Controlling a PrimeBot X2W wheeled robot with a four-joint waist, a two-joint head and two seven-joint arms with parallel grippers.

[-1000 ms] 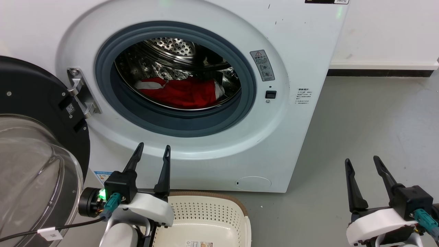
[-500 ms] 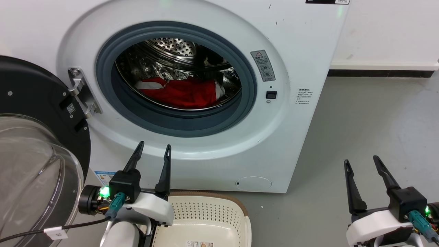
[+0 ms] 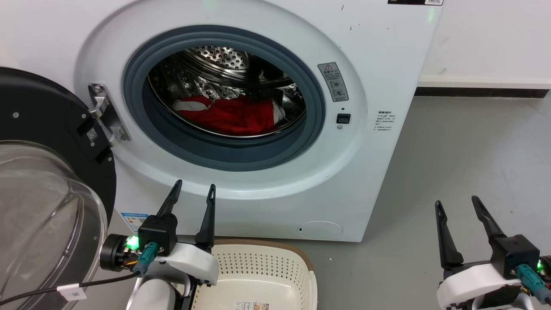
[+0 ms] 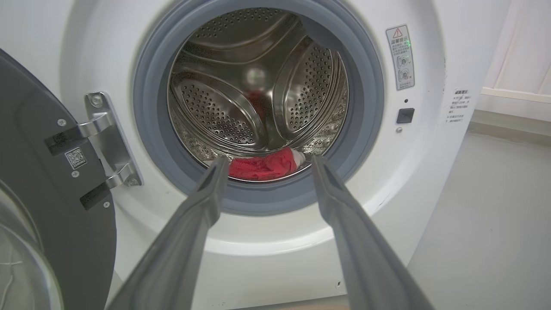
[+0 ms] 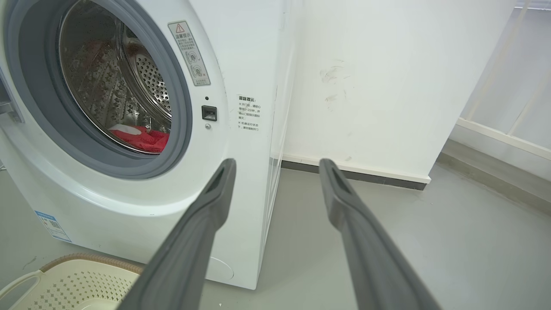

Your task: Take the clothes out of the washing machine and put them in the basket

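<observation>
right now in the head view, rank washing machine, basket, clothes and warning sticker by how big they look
1. washing machine
2. basket, though it sits nearer the camera and is cut off at the bottom edge
3. clothes
4. warning sticker

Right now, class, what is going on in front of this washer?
The washing machine has its door swung open to the left, and the red clothes lie in the bottom of the drum. The robot's left gripper and right gripper are both open and hold nothing, short of the porthole. The basket sits on the floor in front of the machine.
</observation>
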